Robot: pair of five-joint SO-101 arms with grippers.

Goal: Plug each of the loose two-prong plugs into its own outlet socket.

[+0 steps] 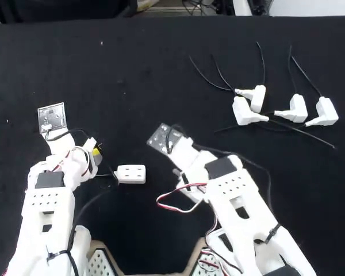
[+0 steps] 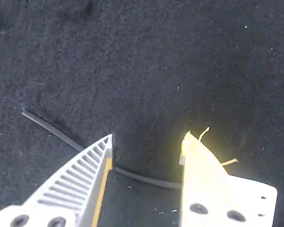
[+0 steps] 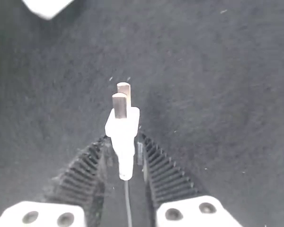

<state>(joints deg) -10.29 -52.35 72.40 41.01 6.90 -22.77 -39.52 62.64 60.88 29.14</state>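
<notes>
Parts of a black cord [image 2: 52, 130] lie hidden behind the left hand [image 2: 149, 135].

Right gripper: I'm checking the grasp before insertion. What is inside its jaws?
A white plug is clamped in the right gripper, both prongs pointing out ahead, its thin cord trailing back. The jaws cover the plug's flanks, so the contact there cannot be seen.

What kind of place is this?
Probably a robotics lab bench: two white robot arms at a black table, with loose plugs and a socket block laid out for practice.
</notes>
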